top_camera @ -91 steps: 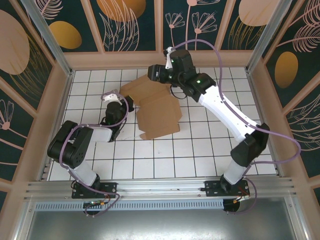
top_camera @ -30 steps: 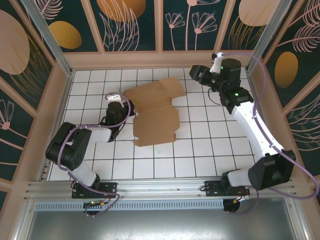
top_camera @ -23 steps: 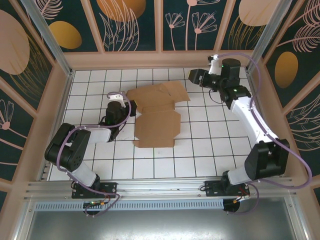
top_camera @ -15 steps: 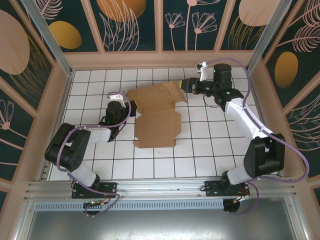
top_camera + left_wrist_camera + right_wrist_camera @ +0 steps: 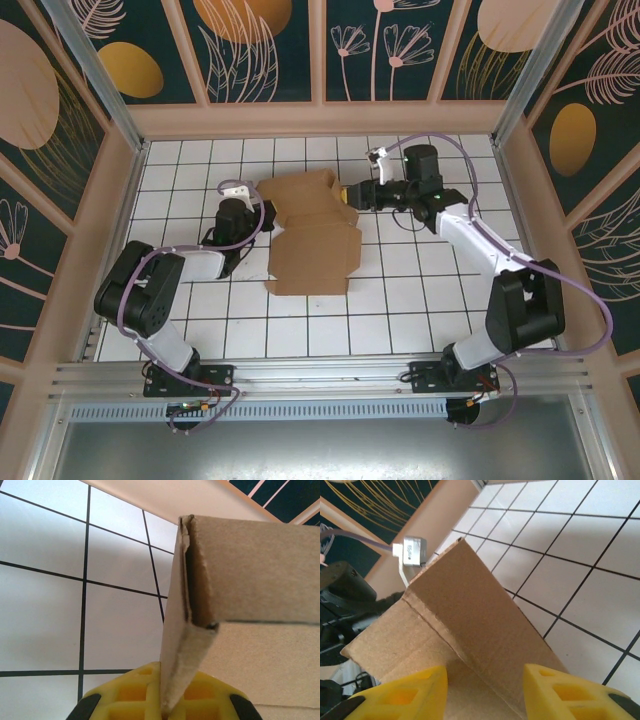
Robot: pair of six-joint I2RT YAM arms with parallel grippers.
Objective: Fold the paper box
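Box (image 5: 315, 250) largely flat on bench (image 5: 400, 300), most folds not yet made; left jaws clamp its left edge, right jaws open astride its right flap.

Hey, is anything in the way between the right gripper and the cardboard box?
Nothing visible. The right gripper is at the right flap of the box, with cardboard showing between its open fingers. The left gripper is shut on the opposite edge.
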